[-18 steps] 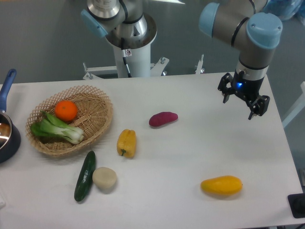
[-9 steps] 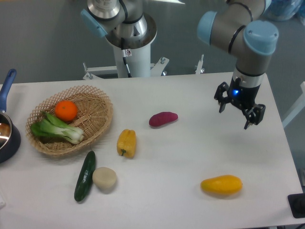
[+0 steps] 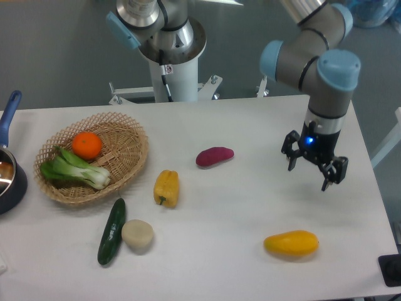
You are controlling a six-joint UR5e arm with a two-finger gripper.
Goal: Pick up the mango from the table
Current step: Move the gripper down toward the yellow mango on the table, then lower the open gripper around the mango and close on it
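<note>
Pincer: spread wide, empty, fingers pointing down, hanging above the right part of the table, nearer the right edge than the middle.
Mango: lying flat on its side near the front right corner of the table, long axis running roughly left to right; well apart from every other item, nothing touching it.
Gap: pincer up and toward the far edge from the mango, a little to its right; no contact yet.
Stage: approach, judged from the open fingers and the empty space between pincer and fruit; grasp not yet begun.
Neighbours: purple sweet potato toward the middle of the table; yellow bell pepper left of centre; cucumber and pale round vegetable near the front edge on the left; wicker basket by the left edge holding an orange and bok choy; blue pot at the left edge, partly cut off.
Risk, slip: smooth rounded skin likely to squirt out if gripped off-centre or near a tapered end.
Risk, roll: one finger landing first likely to nudge the fruit toward the front edge.
Risk, alignment: closing along the long axis probably too wide a span; crossing the short width looks safer.
Risk, depth: stopping too high likely to pinch only the crown.
</note>
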